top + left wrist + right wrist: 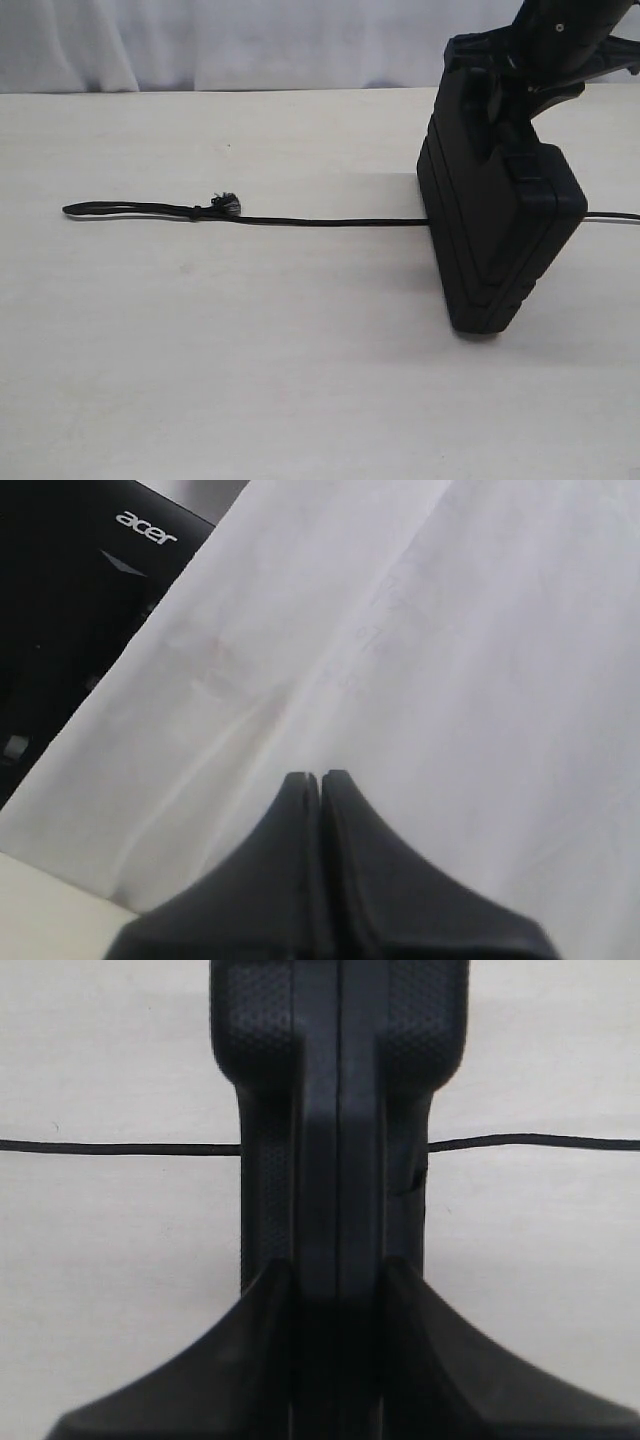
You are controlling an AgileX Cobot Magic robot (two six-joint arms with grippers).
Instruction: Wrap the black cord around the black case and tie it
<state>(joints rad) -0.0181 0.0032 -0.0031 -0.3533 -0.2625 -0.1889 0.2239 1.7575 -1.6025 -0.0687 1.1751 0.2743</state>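
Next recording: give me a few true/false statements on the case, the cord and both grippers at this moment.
1. The black case stands on edge rather than lying flat. True.
2. The black cord is wrapped around the case. False: it lies straight along the table, showing on both sides of the case.
3. The right gripper clamps the case. True.
4. The left gripper is open. False: its jaws are shut, holding nothing.
5. The cord's looped end lies left of the case in the exterior view. True.
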